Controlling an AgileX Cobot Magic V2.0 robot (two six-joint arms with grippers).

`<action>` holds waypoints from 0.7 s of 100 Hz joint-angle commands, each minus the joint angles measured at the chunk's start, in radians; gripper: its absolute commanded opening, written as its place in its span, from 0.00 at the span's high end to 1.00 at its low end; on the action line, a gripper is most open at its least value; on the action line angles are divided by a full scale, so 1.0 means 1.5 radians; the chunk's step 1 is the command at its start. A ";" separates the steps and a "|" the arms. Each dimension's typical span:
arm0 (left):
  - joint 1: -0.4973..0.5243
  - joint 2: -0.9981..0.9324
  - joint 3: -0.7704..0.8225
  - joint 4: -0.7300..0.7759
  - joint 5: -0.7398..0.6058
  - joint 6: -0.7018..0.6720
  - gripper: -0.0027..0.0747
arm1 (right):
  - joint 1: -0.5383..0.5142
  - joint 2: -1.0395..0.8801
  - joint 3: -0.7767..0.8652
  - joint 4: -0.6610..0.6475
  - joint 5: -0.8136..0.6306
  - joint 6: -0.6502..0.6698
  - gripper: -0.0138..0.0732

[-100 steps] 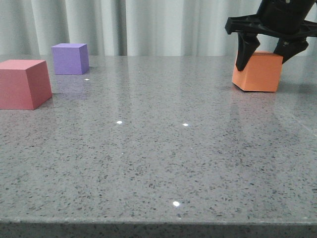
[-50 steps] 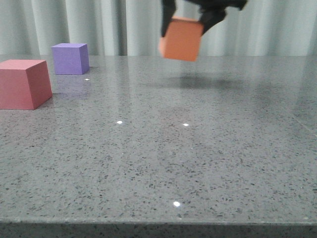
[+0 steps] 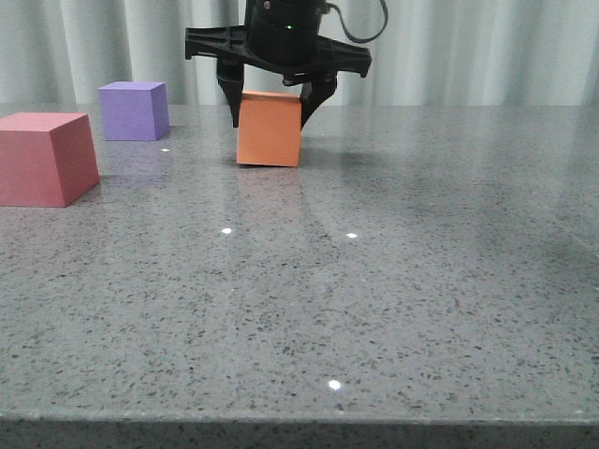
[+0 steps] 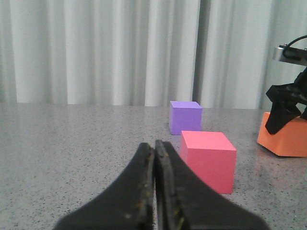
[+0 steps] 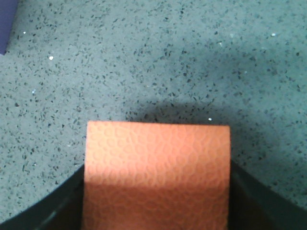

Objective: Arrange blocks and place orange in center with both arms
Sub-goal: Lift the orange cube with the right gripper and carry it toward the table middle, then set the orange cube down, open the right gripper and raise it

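The orange cube [image 3: 270, 129] sits low at the table's middle back, between the two fingers of my right gripper [image 3: 271, 105], which is shut on its sides. In the right wrist view the orange cube [image 5: 156, 167] fills the space between the black fingers [image 5: 64, 206]. I cannot tell whether it touches the table. The red-pink cube [image 3: 45, 157] rests at the left, and the purple cube [image 3: 133, 110] stands behind it. My left gripper [image 4: 154, 147] is shut with nothing in it, low over the table near the red-pink cube [image 4: 208, 160]; it is out of the front view.
The grey speckled table [image 3: 374, 281] ends at a front edge low in the front view. Pale curtains [image 3: 468, 47] hang behind the table. A corner of the purple cube [image 5: 5, 24] shows in the right wrist view.
My right gripper took the orange cube from the back right, lifted it, carried it left, and lowered it to the table's middle. The red-pink and purple cubes stayed put.
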 commanded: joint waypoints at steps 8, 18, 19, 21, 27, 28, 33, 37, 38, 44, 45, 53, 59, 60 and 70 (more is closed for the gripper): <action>-0.004 -0.024 0.028 -0.001 -0.053 -0.003 0.99 | -0.001 -0.036 -0.020 -0.024 -0.005 0.009 0.40; -0.004 -0.024 0.028 -0.001 -0.053 -0.003 0.99 | -0.001 -0.036 -0.020 -0.023 -0.003 0.009 0.27; -0.004 -0.024 0.028 -0.001 -0.053 -0.003 0.99 | -0.001 -0.036 -0.020 -0.023 -0.003 0.009 0.26; -0.004 -0.024 0.028 -0.001 -0.053 -0.003 0.99 | -0.001 -0.036 -0.020 -0.023 -0.003 0.009 0.24; -0.004 -0.024 0.028 -0.001 -0.053 -0.003 0.99 | -0.001 -0.036 -0.020 -0.023 -0.004 0.009 0.14; -0.004 -0.024 0.028 -0.001 -0.053 -0.003 0.99 | -0.001 -0.036 -0.020 -0.023 -0.004 0.009 0.14; -0.004 -0.024 0.028 -0.001 -0.053 -0.003 0.99 | -0.001 -0.036 -0.020 -0.023 -0.002 0.009 0.09; -0.004 -0.024 0.028 -0.001 -0.053 -0.003 0.99 | -0.001 -0.038 -0.020 -0.023 -0.002 0.009 0.08; -0.004 -0.024 0.028 -0.001 -0.053 -0.003 0.99 | -0.001 -0.038 -0.020 -0.023 -0.002 0.009 0.09; -0.004 -0.024 0.028 -0.001 -0.053 -0.003 0.99 | -0.001 -0.043 -0.020 -0.023 -0.003 0.009 0.09; -0.004 -0.024 0.028 -0.001 -0.053 -0.003 0.99 | -0.001 -0.044 -0.022 -0.023 -0.003 0.009 0.09; -0.004 -0.024 0.028 -0.001 -0.053 -0.003 0.99 | -0.001 -0.051 -0.036 -0.024 0.006 0.008 0.09; -0.004 -0.024 0.028 -0.001 -0.053 -0.003 0.99 | -0.001 -0.060 -0.049 -0.025 0.015 0.004 0.09; -0.004 -0.024 0.028 -0.001 -0.053 -0.003 0.99 | -0.001 -0.061 -0.050 -0.025 0.016 0.002 0.09; -0.004 -0.024 0.028 -0.001 -0.053 -0.003 0.99 | -0.005 -0.081 -0.065 -0.028 0.024 -0.027 0.09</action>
